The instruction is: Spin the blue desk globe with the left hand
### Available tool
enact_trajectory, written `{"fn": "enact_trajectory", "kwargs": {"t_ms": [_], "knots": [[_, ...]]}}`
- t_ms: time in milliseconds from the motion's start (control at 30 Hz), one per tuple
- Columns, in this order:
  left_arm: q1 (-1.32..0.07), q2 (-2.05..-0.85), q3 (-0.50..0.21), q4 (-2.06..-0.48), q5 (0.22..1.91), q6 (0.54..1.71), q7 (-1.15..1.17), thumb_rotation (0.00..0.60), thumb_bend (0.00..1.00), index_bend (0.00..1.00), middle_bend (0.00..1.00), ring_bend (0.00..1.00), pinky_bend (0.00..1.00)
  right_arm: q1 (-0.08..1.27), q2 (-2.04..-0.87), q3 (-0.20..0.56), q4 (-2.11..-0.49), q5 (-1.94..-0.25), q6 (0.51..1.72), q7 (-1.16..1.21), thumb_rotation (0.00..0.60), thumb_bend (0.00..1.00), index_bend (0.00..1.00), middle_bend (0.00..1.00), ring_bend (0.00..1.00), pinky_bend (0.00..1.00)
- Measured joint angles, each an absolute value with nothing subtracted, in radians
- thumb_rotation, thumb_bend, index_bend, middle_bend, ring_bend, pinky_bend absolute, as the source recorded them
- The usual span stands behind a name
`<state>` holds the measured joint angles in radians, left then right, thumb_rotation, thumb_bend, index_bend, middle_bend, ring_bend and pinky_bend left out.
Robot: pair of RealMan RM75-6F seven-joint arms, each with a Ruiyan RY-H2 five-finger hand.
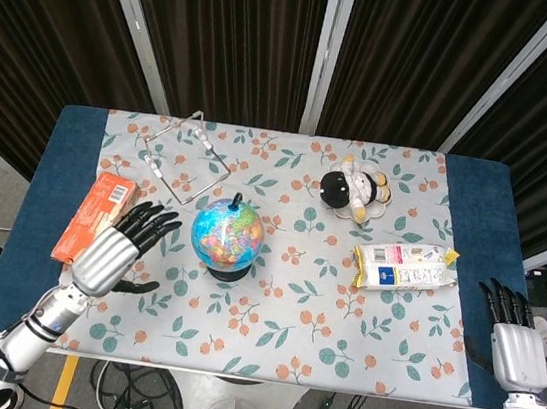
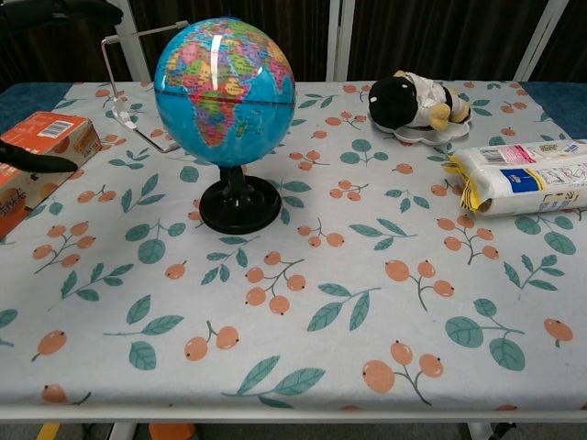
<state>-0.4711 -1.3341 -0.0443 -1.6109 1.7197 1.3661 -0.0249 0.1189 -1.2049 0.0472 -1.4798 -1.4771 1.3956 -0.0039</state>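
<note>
Fingers (image 1: 154,219) of the left hand (image 1: 111,251): spread apart, dark, pointing toward the upper right of the head view, holding nothing; they lie to the left of the globe with a gap of tablecloth between. In the chest view only dark fingertips (image 2: 41,162) enter at the left edge, one over the orange box, another along the top left corner.

Right hand (image 1: 510,335): lower right corner of the head view, off the table's right edge, fingers straight, slightly parted, pointing up; nothing in it.

Blue desk globe (image 1: 227,235): upright on a black round base (image 2: 239,205), left of centre in the head view, upper left of centre in the chest view. Sphere tilted on its axis.

Tablecloth (image 2: 367,302): white, printed with orange berries and green leaves, laid over a blue table (image 1: 14,261).

Orange box (image 1: 93,219): flat, at the left edge of the cloth, just beside the left hand's fingers in the head view.

Clear stand (image 1: 184,157): wire-and-acrylic frame, upper left of the cloth, behind the globe.

Plush toy (image 1: 352,191): black and white, lying on a small pale dish, upper right of centre.

Snack packet (image 1: 403,266): white with pink and blue print, lying flat at the right, below the plush toy.
</note>
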Motion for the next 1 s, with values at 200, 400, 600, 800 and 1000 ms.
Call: {"fn": "enact_trajectory", "kwargs": {"t_ms": [200, 400, 600, 800, 1000], "knots": [[-0.501, -1.339, -0.047, -1.665, 1.766, 1.360, 0.003, 0.600, 0.06, 0.08, 0.07, 0.00, 0.00, 0.119, -1.207, 0.047, -1.474, -1.476, 1.394, 0.003, 0.600, 0.24, 0.00, 0.00, 0.00, 0.00], [-0.527, -1.355, -0.039, -1.683, 1.782, 1.318, 0.015, 0.600, 0.06, 0.08, 0.07, 0.00, 0.00, 0.119, -1.207, 0.047, -1.469, -1.475, 1.392, 0.011, 0.600, 0.24, 0.00, 0.00, 0.00, 0.00], [-0.542, -1.373, -0.036, -1.677, 1.764, 1.292, 0.005, 0.600, 0.06, 0.08, 0.07, 0.00, 0.00, 0.118, -1.207, 0.048, -1.463, -1.472, 1.392, 0.017, 0.600, 0.24, 0.00, 0.00, 0.00, 0.00], [-0.541, -1.376, -0.032, -1.665, 1.752, 1.291, 0.003, 0.600, 0.06, 0.08, 0.07, 0.00, 0.00, 0.117, -1.209, 0.047, -1.460, -1.472, 1.390, 0.019, 0.600, 0.24, 0.00, 0.00, 0.00, 0.00], [-0.536, -1.377, -0.028, -1.644, 1.735, 1.290, -0.003, 0.600, 0.06, 0.08, 0.07, 0.00, 0.00, 0.118, -1.210, 0.047, -1.460, -1.473, 1.390, 0.017, 0.600, 0.24, 0.00, 0.00, 0.00, 0.00]]}}
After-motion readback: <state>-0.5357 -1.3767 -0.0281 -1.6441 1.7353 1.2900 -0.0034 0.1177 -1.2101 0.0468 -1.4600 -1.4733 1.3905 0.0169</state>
